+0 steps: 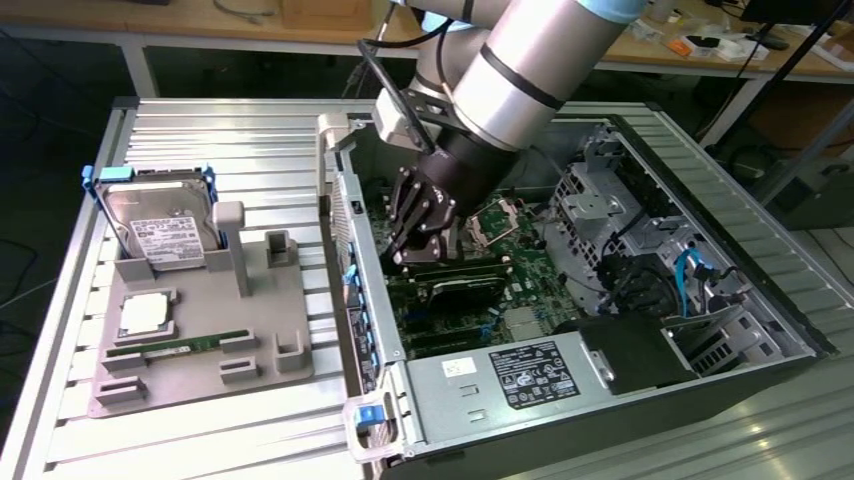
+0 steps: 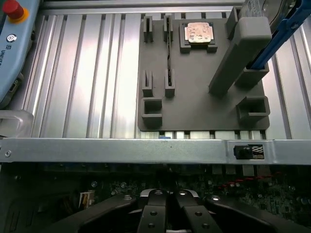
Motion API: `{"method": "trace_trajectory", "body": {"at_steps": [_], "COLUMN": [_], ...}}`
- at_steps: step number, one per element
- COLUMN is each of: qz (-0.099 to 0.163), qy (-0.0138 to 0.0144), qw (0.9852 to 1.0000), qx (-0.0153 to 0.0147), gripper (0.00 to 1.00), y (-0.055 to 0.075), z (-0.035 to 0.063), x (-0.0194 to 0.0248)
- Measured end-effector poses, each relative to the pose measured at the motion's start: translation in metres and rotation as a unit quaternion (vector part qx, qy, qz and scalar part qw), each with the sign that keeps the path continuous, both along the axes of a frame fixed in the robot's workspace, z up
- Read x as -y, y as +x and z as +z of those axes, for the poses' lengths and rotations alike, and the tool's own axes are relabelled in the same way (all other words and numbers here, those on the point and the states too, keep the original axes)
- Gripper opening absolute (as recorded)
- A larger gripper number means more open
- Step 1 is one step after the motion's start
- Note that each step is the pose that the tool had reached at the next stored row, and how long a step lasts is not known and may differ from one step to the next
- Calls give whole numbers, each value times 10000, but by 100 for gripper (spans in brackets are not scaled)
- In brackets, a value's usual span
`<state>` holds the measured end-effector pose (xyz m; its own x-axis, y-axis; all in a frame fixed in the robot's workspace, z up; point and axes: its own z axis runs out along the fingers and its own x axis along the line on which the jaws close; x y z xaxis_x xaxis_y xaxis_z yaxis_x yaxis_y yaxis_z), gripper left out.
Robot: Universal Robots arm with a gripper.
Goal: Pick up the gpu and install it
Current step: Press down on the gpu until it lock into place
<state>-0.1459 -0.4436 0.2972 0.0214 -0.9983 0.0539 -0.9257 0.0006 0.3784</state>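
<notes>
Fingers (image 1: 424,252) together inside case (image 1: 747,215), ribbed table (image 1: 200,130)

Gripper (image 1: 424,245) low, fingers together.

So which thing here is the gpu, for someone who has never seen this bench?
Find the open computer case on the exterior view's right, where the arm reaches in. On its green motherboard, right below the gripper, sits the gpu: a flat black card, the one dark slab against green board.

Teach pendant (image 2: 12,48): partial "UNIVE" lettering; hard drive (image 1: 163,232) and power supply (image 1: 523,368) labels unreadable.
</notes>
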Motion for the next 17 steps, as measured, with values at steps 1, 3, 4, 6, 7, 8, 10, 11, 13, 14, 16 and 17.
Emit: {"method": "trace_trajectory", "body": {"at_steps": [1, 3, 4, 6, 7, 8, 10, 11, 13, 14, 16, 17], "qz": [-1, 0, 0, 1, 1, 0, 1, 1, 0, 0, -1, 0], "qy": [-1, 1, 2, 6, 6, 7, 9, 10, 11, 12, 13, 12], "qw": [10000, 10000, 10000, 10000, 10000, 10000, 10000, 10000, 10000, 10000, 10000, 10000], "qx": [-11, -13, -13, -13, -13, -15, -20, -22, -29, -33, -39, -44], "gripper": [11, 11, 11, 11, 11, 11, 11, 11, 11, 11, 11, 11], "y": [-1, -1, -1, -1, -2, -3, -6, -6, -7, -7, -8, -6], "z": [-4, -10, -12, -20, -23, -31, -50, -57, -78, -87, -101, -102], "x": [0, 0, 0, 0, 0, 0, 0, 0, 0, 0, 0, 0]}}
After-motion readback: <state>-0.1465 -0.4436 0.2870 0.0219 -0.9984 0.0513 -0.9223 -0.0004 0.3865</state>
